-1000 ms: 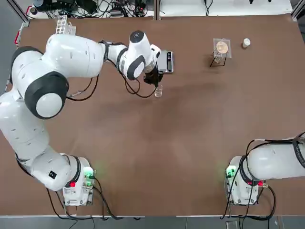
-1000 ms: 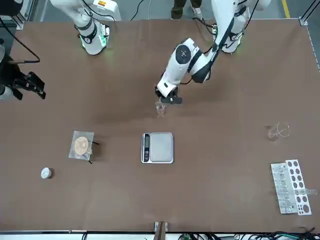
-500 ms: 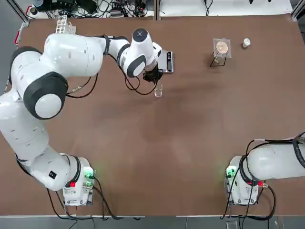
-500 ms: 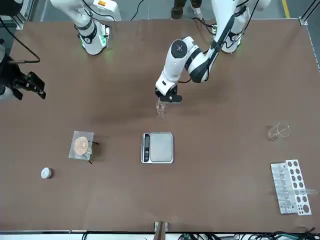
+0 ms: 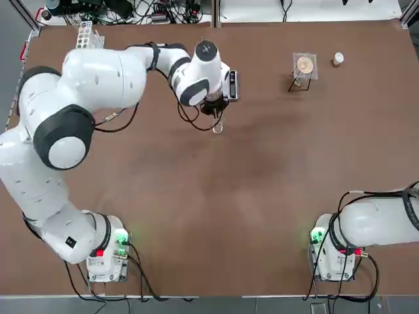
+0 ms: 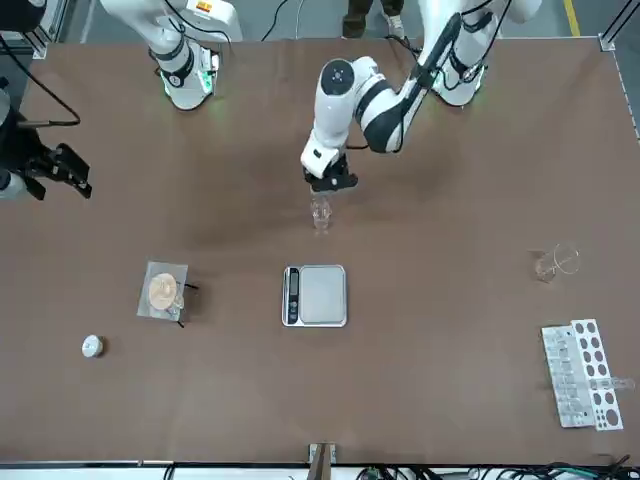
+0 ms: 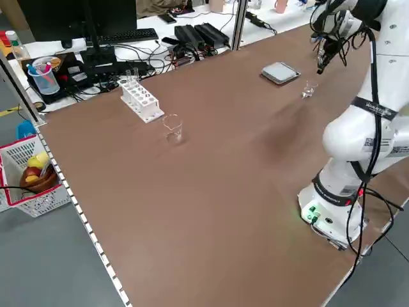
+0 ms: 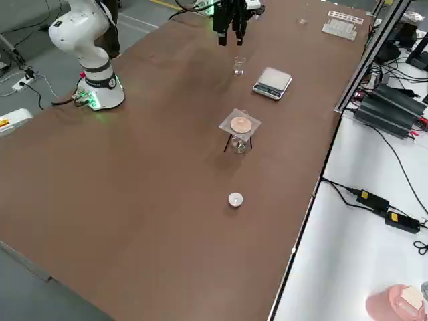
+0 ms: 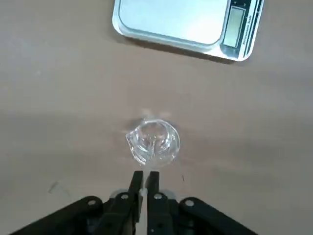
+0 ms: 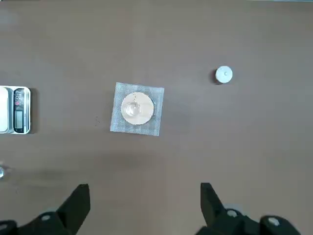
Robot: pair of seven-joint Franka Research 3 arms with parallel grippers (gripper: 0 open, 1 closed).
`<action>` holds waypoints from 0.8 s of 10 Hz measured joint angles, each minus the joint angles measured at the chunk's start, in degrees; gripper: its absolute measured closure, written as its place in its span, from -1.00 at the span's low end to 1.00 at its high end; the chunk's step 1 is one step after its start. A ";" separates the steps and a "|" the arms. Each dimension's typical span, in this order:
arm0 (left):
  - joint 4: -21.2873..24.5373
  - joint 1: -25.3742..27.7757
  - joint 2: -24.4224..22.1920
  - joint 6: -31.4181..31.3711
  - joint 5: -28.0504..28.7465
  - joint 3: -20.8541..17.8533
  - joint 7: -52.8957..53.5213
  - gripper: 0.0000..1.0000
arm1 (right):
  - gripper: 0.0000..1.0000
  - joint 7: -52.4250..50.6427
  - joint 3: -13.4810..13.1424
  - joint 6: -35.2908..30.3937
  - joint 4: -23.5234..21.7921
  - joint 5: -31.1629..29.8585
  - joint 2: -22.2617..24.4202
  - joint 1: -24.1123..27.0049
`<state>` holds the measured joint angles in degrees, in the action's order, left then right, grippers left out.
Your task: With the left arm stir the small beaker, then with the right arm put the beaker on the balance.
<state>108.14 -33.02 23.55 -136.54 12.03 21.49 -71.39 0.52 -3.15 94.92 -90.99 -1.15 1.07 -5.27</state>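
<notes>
The small beaker (image 5: 217,126) (image 6: 320,212) is a tiny clear glass that stands upright on the brown table, a short way on the robot's side of the balance (image 6: 315,296) (image 9: 176,19). My left gripper (image 5: 215,111) (image 6: 331,184) hangs just above the small beaker (image 9: 153,142) with its fingers pressed together, tips above the rim. A faint thin streak shows inside the glass; I cannot tell what it is. In the top view the left arm covers part of the balance (image 5: 232,85). My right gripper (image 6: 62,168) (image 10: 142,205) is open and empty, off at the table's right side.
A wire-gauze stand with a tan disc (image 5: 304,65) (image 6: 165,292) and a white-capped bottle (image 5: 338,59) (image 6: 92,346) sit at the far right. A larger glass beaker (image 6: 555,263) and a white test-tube rack (image 6: 580,372) (image 5: 85,33) are at the far left.
The left arm's wrist has swung round and the gripper has drawn back slightly and risen over the small beaker. The beaker, the balance and the right arm have not moved.
</notes>
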 joint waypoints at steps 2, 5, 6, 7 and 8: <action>-1.32 -0.05 1.01 0.00 0.53 -0.12 -2.49 0.85 | -0.99 0.00 0.00 0.00 0.00 0.00 0.00 0.00; -3.20 -0.02 2.73 0.76 1.22 -0.63 -3.31 0.85 | -0.99 0.00 0.00 0.02 0.00 0.00 0.00 0.00; -3.34 0.12 2.76 1.74 1.73 -0.80 -3.31 0.85 | -0.99 0.00 0.00 0.02 0.00 0.00 0.00 0.00; -3.54 0.24 2.76 2.83 2.29 -0.86 -3.34 0.85 | -0.99 0.00 0.00 0.02 0.00 0.00 0.00 0.00; -3.76 0.23 2.76 4.10 2.42 -0.86 -3.35 0.85 | -0.99 0.00 -0.01 0.02 0.00 0.00 0.00 0.00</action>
<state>104.38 -32.79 26.31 -132.44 14.45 20.63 -74.74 0.52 -3.15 94.94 -90.98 -1.15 1.07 -5.27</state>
